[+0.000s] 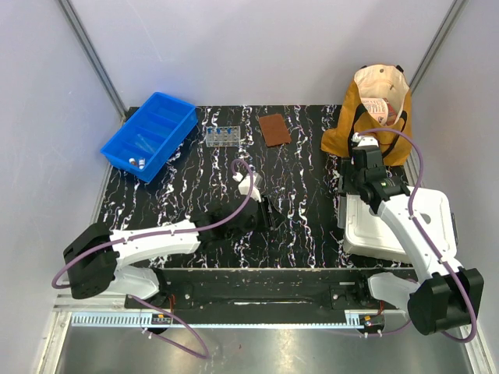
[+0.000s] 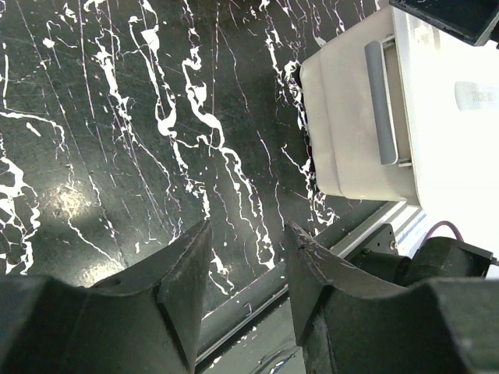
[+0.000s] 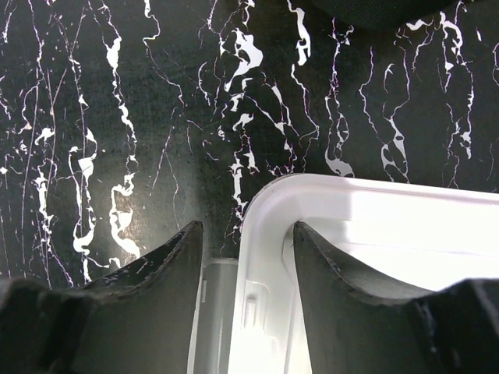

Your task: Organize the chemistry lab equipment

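I see a black marbled surface (image 1: 296, 195) between grey walls. The tube rack (image 1: 221, 137) stands at the far edge, beside a blue bin (image 1: 150, 134) holding vials (image 1: 138, 161). My left pincer (image 2: 248, 230) gapes over bare surface. My right pincer (image 3: 247, 227) is spread astride the white box (image 1: 360, 234) corner.

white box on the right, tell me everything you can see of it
The white box is a rectangular, plastic-looking case with rounded corners. It lies flat on the black marbled table, near its right front edge. The left wrist view shows a grey bar along one side, perhaps a handle or latch. The right tool straddles a rounded corner of its lid rim, jaws open, and the right arm crosses over it. Its contents are hidden.
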Robot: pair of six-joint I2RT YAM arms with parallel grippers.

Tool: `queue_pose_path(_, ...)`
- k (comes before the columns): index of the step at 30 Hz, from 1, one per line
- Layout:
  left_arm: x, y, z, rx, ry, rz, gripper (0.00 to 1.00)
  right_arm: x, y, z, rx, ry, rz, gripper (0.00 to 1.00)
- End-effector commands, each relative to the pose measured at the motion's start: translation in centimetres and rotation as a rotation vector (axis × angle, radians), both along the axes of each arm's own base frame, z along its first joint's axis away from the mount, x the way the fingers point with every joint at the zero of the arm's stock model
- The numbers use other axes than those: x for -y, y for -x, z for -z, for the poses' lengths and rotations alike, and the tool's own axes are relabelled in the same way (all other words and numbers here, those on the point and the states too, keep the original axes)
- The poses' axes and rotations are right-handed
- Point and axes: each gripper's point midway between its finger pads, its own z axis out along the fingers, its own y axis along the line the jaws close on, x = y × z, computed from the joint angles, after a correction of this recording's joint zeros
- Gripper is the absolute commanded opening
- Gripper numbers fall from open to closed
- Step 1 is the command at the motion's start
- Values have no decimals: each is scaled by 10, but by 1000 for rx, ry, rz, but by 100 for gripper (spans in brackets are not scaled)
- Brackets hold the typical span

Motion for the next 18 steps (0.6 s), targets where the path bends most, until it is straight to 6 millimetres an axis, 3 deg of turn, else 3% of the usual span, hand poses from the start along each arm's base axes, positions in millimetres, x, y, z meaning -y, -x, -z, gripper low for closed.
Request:
queue_pose_path(1, 16, -8, -30, 47, 75, 13, 46, -7, 3, 6, -13, -38, -15, 57)
queue_pose_path(3, 17, -8, -31, 50, 76, 15, 46, -11, 2, -3, 5, -65, -13, 58)
queue_pose_path(6, 22, -10, -38, 66, 78, 33, 48, -9, 0, -34, 54, -100, 40, 66)
queue_pose_path(10, 36, -16, -55, 93, 102, 59, 57, 3, 2, -74, 114, -125, 165, 65)
queue_pose_path(15, 71, -19, -77, 141, 159, 160, 68, 31, 18, -71, 84, -106, 338, 55)
queue_pose_path(18, 96, -22, -79, 145, 168, 220, 75, 48, 26, -68, 77, -115, 401, 47)
